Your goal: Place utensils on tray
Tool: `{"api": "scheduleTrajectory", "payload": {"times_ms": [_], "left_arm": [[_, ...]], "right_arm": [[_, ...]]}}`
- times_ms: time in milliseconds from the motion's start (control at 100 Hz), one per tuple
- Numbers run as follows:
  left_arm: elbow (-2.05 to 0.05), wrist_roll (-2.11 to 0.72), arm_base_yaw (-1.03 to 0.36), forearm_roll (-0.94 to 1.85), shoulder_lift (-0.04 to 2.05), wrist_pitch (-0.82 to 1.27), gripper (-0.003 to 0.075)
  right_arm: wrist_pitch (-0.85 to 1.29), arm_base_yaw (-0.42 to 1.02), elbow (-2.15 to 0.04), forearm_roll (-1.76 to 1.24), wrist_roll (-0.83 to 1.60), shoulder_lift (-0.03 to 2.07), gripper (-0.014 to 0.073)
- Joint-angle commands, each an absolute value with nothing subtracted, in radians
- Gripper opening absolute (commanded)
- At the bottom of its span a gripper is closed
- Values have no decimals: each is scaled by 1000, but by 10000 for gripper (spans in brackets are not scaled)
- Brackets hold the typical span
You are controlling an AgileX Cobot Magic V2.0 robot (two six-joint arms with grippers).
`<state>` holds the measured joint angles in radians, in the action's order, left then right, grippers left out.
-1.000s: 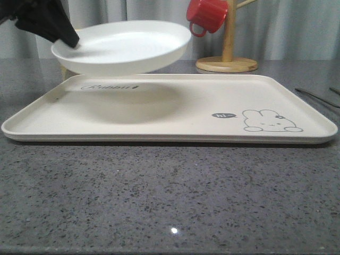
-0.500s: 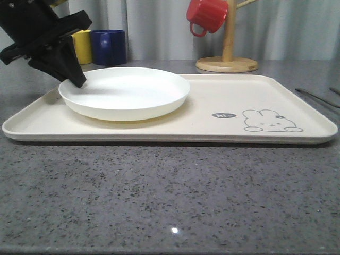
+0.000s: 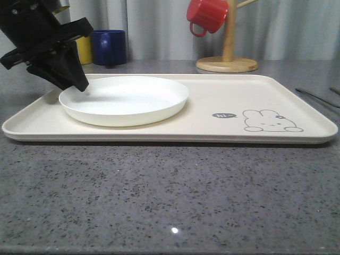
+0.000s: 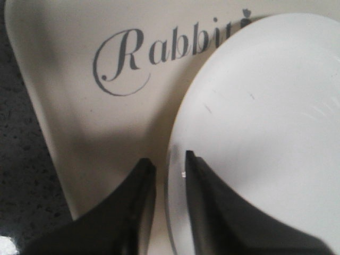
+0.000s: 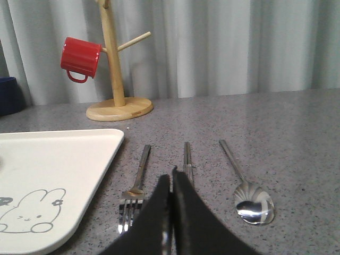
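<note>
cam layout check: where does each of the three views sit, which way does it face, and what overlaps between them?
Front view: low at the table edge, facing forward over the tray and plate; left gripper at the plate's rim.
Left wrist view: on the left arm, looking down at the plate rim between its fingers.
Right wrist view: on the right arm, low over the table, facing the fork, another utensil, spoon; right gripper shut.
Shared: front and right wrist views both show the red mug and the tray's rabbit.

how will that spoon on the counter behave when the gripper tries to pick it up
The spoon looks like thin polished metal, so probably stiff and slippery. It lies flat on the hard counter, so getting fingers under it may be awkward. Its rounded bowl could let it rock or pivot when nudged.
</note>
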<state>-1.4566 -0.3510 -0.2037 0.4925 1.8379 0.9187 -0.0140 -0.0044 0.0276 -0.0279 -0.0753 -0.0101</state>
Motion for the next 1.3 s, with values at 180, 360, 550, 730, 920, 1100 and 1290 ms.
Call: {"api": "scheduleTrajectory", "payload": {"times_ms": [180, 360, 550, 730, 920, 1100, 1290], "left_arm": [[-1490, -341, -210, 530, 1769, 874, 433], [-1490, -341, -210, 530, 1687, 819, 433], [-1479, -341, -210, 458, 1559, 771, 433], [-1388, -339, -199, 404, 1410, 678, 433], [-1192, -339, -157, 395, 1225, 506, 433], [-993, -339, -89, 395, 1044, 379, 433], [-777, -339, -52, 395, 850, 237, 433]], "right_arm": [[-98, -11, 10, -19, -66, -31, -68], [-98, -11, 10, -19, -66, -31, -68], [-98, -11, 10, -19, -66, -31, -68], [-98, -11, 10, -19, -66, -31, -68], [-98, -11, 10, -19, -66, -31, -68], [-98, -11, 10, -19, -66, -31, -68], [-98, -11, 10, -19, -66, -31, -68]]}}
